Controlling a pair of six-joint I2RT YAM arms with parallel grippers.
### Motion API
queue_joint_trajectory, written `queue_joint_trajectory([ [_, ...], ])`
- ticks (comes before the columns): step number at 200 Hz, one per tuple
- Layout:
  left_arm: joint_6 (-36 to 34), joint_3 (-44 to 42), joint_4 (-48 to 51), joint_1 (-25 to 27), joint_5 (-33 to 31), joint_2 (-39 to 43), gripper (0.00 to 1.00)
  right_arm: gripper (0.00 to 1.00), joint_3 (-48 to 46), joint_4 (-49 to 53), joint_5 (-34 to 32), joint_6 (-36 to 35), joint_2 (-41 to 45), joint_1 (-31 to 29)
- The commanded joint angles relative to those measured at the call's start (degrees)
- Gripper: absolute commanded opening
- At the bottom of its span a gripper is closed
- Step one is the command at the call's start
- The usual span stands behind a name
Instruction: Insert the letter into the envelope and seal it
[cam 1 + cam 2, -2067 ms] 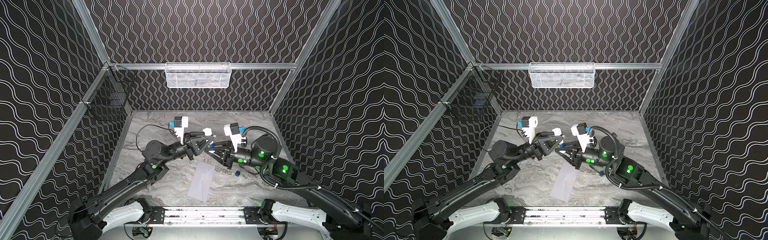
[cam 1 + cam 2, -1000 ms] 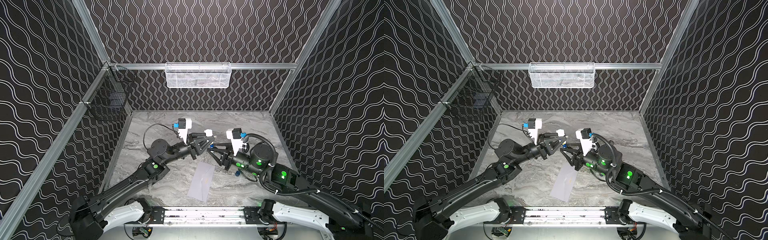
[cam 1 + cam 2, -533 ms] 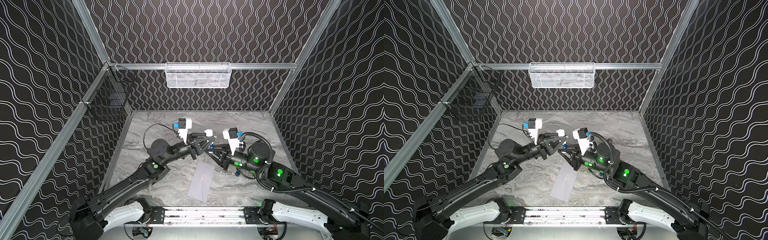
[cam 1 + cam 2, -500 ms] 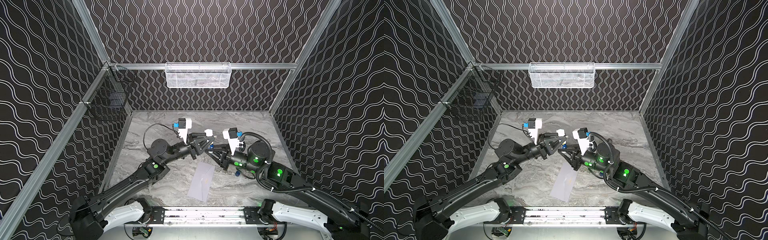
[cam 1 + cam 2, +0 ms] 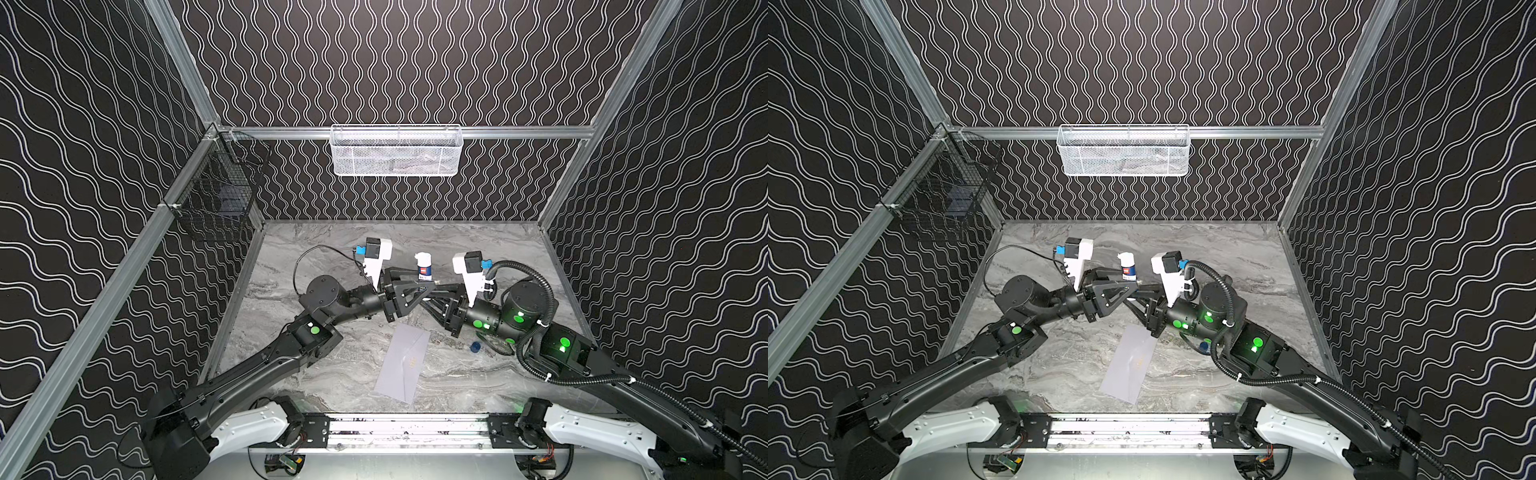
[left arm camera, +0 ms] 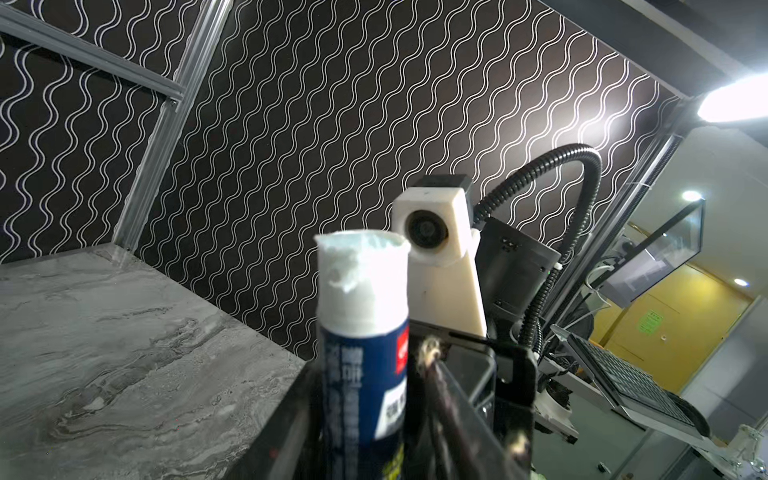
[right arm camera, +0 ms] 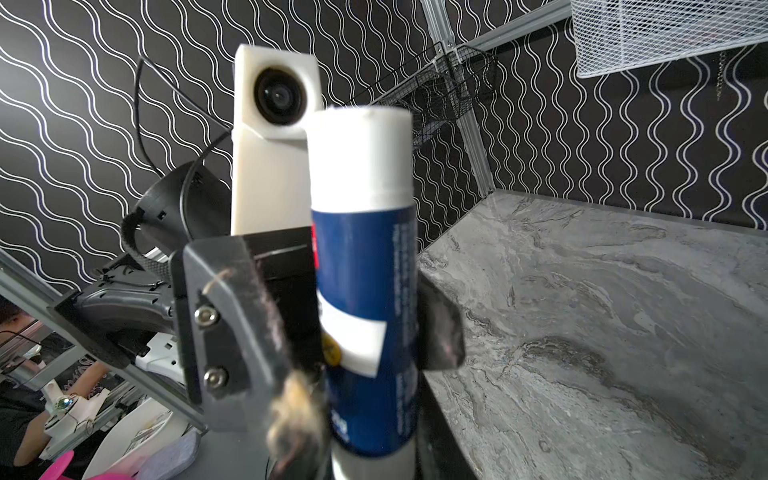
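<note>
The two arms meet above the middle of the grey marble table [image 5: 332, 249], and a glue stick [image 5: 424, 266] stands upright between them, off the surface. Its blue barrel points down and its white end, uncapped with the paste showing, points up.

The right gripper [image 5: 432, 287] is clamped on the lower barrel: in the right wrist view its fingers [image 7: 295, 407] press against the stick from both sides. The left gripper [image 5: 424, 284] flanks the same stick from the opposite side. The left wrist view shows its fingers [image 6: 432, 374] close along the barrel, but whether they grip it or stand just clear cannot be told.

The envelope [image 5: 402, 365] lies flat on the table below the grippers, towards the front edge, turned at a slant, with its pointed flap folded down. A small blue cap [image 5: 475, 346] rests on the table to its right, beside the right arm.
</note>
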State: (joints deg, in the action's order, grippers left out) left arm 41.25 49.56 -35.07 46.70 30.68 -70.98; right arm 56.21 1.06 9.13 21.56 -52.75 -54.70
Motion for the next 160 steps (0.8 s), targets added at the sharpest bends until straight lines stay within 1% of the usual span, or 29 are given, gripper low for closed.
queue_joint_trajectory([
  [1, -2.30, 0.62, 3.15, -0.01, 3.20, 0.48, 0.36, 0.00, 0.44, -1.27, 0.61, -0.56, 0.18, 0.11],
  [25, -2.71, 1.21, 3.60, -0.03, 3.31, 0.28, 0.23, 0.00, 0.40, -1.11, 1.25, -0.51, -0.29, 0.12],
  [52, -2.89, 2.01, 3.77, -0.02, 3.75, -0.37, 0.15, 0.00, 0.46, -0.89, 1.24, -0.82, -0.12, 0.12],
  [84, -4.44, 2.38, 5.70, -0.02, 2.87, 0.17, 0.06, 0.00, 0.48, -0.15, 0.74, -0.49, 0.08, 0.12],
  [87, -4.63, 2.43, 5.98, -0.03, 2.70, 0.21, 0.05, 0.06, 0.47, -0.06, 0.60, -0.41, 0.10, 0.12],
  [88, -4.70, 2.45, 6.11, -0.03, 2.62, 0.31, 0.04, 0.06, 0.48, 0.09, 0.57, -0.39, 0.15, 0.12],
  [92, -5.00, 2.47, 6.77, -0.03, 2.36, 0.36, 0.02, 0.15, 0.56, 0.41, 0.41, -0.23, 0.19, 0.12],
  [101, -6.43, 2.40, 8.18, -0.03, 1.99, 0.64, 0.00, 0.42, 0.57, 1.84, -0.02, 0.09, 0.45, 0.12],
  [105, -7.17, 2.32, 9.10, -0.03, 1.81, 0.83, 0.00, 0.51, 0.57, 3.12, -0.31, 0.29, 0.54, 0.12],
  [109, -8.01, 2.19, 10.11, 0.01, 1.25, 0.99, 0.00, 0.58, 2.00, 4.87, -0.81, 0.57, 0.69, 0.12],
  [114, -8.94, 1.70, 11.23, -0.03, 0.38, 1.33, 0.00, 0.64, 3.07, 7.41, -1.71, 1.17, 0.92, 0.12],
  [126, -11.46, -0.02, 13.03, -0.03, -1.35, 1.95, 0.00, 0.71, 4.60, 15.42, -4.41, 2.72, 2.11, 0.12],
  [141, -13.20, -2.65, 12.78, 0.05, -2.84, 2.18, 0.00, 0.72, 4.61, 25.52, -9.61, 5.72, 5.05, 0.12],
  [145, -13.56, -3.25, 12.79, 0.14, -3.21, 2.13, 0.00, 0.72, 4.42, 28.54, -11.76, 6.55, 5.74, 0.11],
  [160, -14.28, -4.97, 11.60, 0.32, -3.44, 1.60, 0.00, 0.70, 6.02, 42.45, -23.45, 12.23, 5.57, 0.25],
])
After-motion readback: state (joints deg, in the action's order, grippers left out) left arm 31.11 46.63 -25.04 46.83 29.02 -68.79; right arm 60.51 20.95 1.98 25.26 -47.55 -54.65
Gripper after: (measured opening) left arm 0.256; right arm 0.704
